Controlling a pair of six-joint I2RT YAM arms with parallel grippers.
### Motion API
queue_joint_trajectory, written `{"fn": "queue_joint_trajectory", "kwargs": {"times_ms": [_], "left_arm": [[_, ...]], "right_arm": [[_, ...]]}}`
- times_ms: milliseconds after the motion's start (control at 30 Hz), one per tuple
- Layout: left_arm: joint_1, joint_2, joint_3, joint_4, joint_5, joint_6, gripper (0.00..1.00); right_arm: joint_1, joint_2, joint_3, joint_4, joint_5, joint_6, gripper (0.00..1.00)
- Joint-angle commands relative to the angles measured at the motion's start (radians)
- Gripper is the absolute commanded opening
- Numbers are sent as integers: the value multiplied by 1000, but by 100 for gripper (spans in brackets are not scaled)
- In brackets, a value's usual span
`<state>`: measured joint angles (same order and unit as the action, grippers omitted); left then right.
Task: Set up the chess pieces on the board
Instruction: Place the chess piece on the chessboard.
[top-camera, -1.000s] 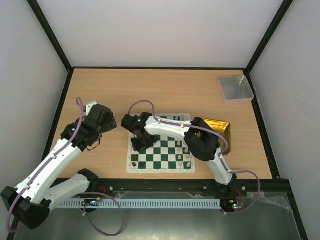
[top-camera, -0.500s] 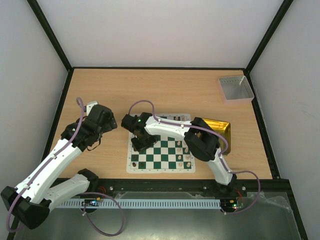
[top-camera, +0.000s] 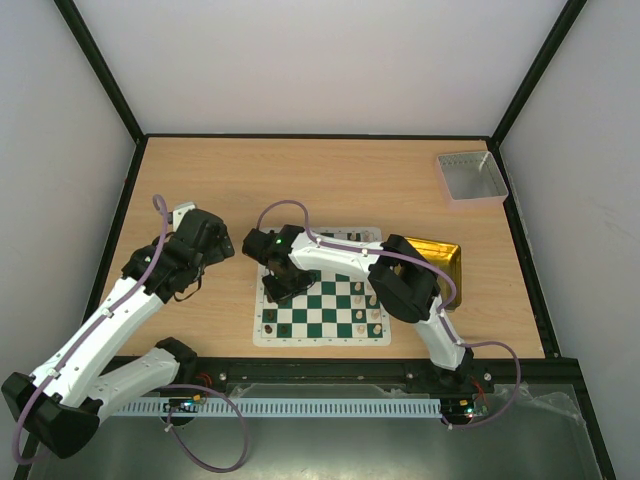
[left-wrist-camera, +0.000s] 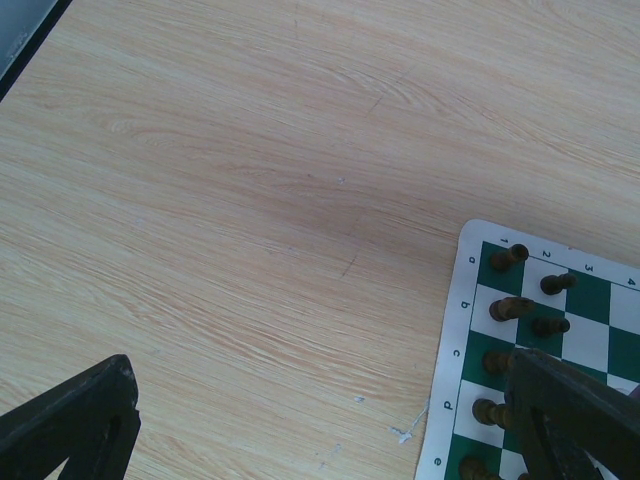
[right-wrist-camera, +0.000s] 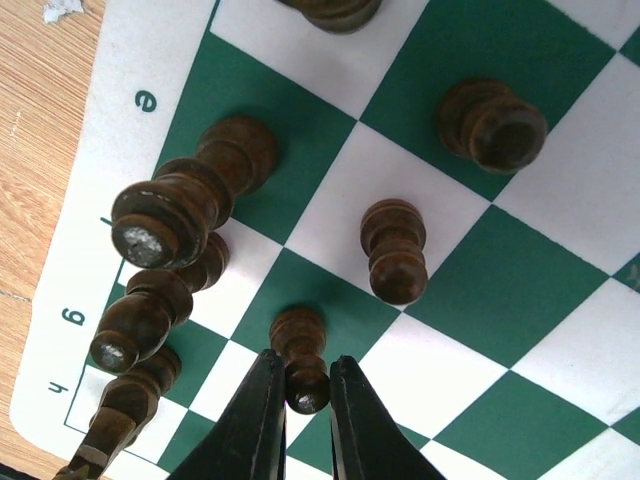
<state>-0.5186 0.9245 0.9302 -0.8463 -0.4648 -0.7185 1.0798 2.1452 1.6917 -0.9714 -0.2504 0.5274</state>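
On the board (top-camera: 320, 341): dark pieces (top-camera: 270, 318) one end, cream ones (top-camera: 372, 312) opposite, setup seemingly unfinished. My right claw (right-wrist-camera: 303, 378) pinches a dark pawn (right-wrist-camera: 298, 340); left claw (left-wrist-camera: 320, 400) gapes empty.

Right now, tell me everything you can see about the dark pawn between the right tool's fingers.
The dark pawn is small, glossy and dark brown, wood by its look, with a round head, narrow neck and wider base. It stands upright on a green square of the board, one square in from the lettered border. The right tool is closed on its head, one black finger on each side. No other piece touches it.
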Motion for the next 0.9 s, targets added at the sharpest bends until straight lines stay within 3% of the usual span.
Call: {"fn": "queue_joint_trajectory", "kwargs": {"times_ms": [0,867], "left_arm": [[-4,4,12,-9,-15,-4,99],[-4,-3,12,-13,-21,-7,99]], "right_arm": [[3,-15,17,-42,46,8,9],[-3,-12,16,-49,68,23,9]]}}
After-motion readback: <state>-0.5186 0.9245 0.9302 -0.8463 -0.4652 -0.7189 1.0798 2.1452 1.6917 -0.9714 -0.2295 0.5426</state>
